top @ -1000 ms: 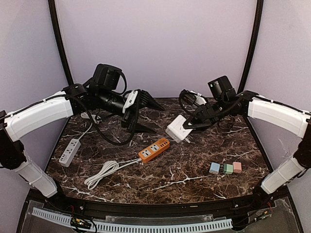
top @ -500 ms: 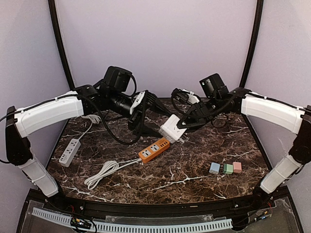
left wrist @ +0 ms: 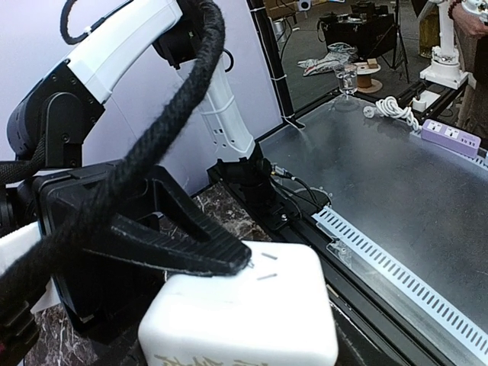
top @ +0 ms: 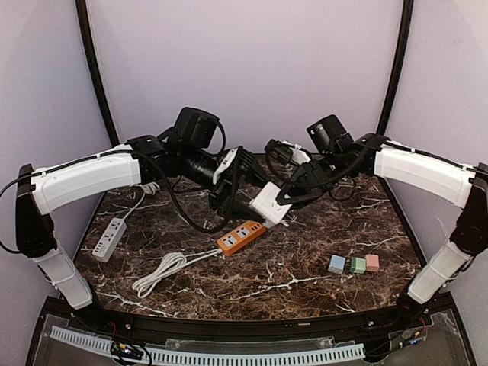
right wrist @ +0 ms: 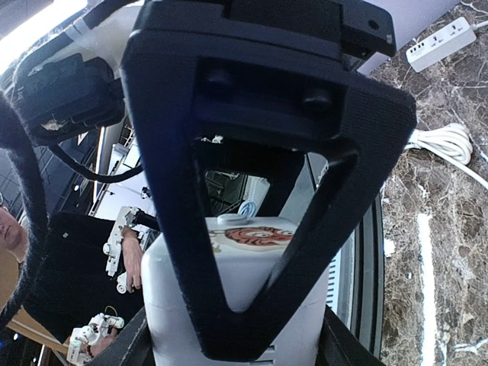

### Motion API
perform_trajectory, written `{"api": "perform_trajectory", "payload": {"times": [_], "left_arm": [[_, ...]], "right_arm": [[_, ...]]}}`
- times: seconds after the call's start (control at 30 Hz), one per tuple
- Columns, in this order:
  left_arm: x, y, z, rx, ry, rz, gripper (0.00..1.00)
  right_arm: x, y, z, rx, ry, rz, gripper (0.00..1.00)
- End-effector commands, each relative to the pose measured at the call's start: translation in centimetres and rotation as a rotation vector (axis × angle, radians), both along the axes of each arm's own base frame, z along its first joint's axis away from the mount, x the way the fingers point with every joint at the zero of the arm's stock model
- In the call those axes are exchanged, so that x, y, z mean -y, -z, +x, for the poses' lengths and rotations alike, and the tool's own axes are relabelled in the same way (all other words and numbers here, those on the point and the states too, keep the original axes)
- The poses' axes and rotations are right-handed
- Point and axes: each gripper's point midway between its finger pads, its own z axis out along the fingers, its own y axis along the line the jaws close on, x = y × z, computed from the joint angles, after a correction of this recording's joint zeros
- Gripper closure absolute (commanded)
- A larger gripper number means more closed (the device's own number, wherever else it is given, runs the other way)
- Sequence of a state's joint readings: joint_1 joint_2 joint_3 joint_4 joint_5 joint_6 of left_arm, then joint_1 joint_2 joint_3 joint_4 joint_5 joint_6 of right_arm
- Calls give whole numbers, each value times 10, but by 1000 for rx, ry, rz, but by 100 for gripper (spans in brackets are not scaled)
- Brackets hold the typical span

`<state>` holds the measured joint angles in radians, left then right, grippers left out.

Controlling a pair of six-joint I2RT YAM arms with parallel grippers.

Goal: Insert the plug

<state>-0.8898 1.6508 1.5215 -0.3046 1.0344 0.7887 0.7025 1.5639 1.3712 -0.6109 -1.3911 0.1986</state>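
Plug (top: 271,204) and orange power strip (top: 242,235) are not yet joined: the white block hangs in the air above the tabletop (top: 305,259), just behind and above the strip's far end. The right end effector (top: 286,200) pinches it. In the right wrist view its black fingers (right wrist: 198,252) frame the block on both sides, which I judge keeps it steady and off the tabletop while the other arm closes in.

The left end effector (top: 242,189) faces the plug from the opposite side with its fingers spread. The left wrist view shows a black finger lying along the top of the white block, though I cannot tell whether it touches. My reading is that the two arms meet in mid-air to pass the plug across or to re-grip it — turning it so the prongs can face the strip's sockets — rather than pushing it in straight away.

Compared with a second ago, both arms have swung toward the middle. The left end effector has travelled right, the plug has drifted left, and the wide gap between them has closed to almost nothing. The strip and the coiled white cord (top: 162,272) lie where they did.
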Motion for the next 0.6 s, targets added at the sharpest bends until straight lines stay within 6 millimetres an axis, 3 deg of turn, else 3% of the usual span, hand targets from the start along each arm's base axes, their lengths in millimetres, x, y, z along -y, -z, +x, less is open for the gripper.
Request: {"api": "perform_trajectory", "payload": {"times": [0.0, 0.17, 0.4, 0.57], "left_arm": [[2, -10, -9, -6, 42, -17, 35], [5, -8, -12, -10, 52, -12, 59], [6, -5, -13, -7, 51, 3, 79], [4, -7, -13, 5, 36, 18, 92]], "right_arm": [[0, -10, -6, 21, -40, 44, 91], [-1, -11, -6, 26, -43, 48, 91], [-5, -8, 0, 54, -19, 31, 87], [-3, 0, 3, 87, 19, -8, 53]]}}
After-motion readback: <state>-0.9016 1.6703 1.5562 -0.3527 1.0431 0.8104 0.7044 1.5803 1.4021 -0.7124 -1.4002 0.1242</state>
